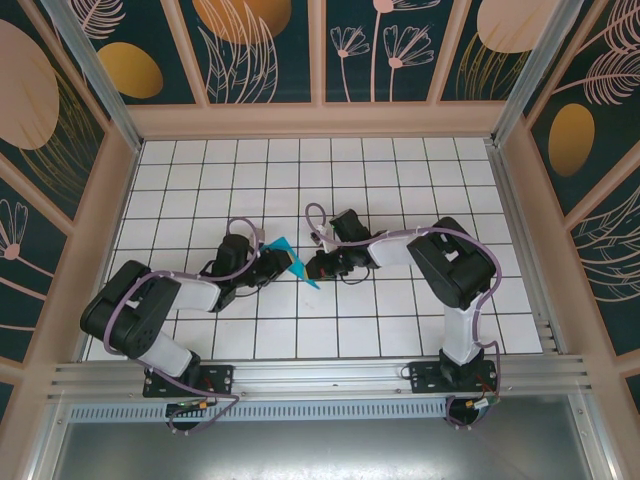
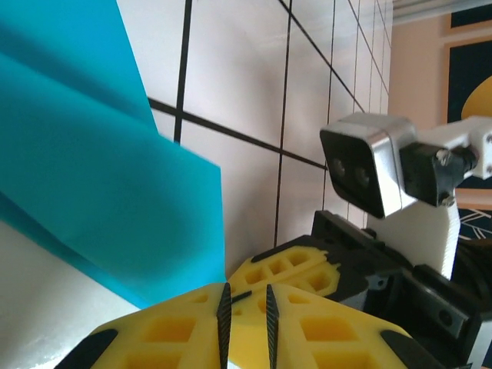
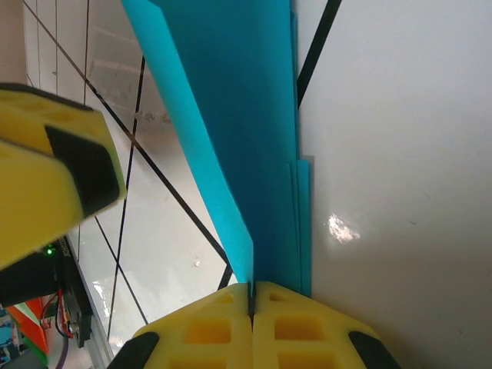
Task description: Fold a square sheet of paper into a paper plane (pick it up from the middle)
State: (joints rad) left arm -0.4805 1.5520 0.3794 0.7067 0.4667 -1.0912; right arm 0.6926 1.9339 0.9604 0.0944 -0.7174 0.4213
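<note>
The jaws of the right gripper (image 3: 251, 298) pinch shut on an edge of the folded teal paper (image 3: 238, 131). The jaws of the left gripper (image 2: 246, 300) stand narrowly apart with nothing between them, just beside the paper. It sits mid-worktop (image 1: 400, 180), between both grippers, slightly toward the near edge.

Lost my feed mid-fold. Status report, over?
Right claw shut on folded teal-blue paper sheet. Left claw slightly open beside it, not gripping. No obstruction seen.
</note>
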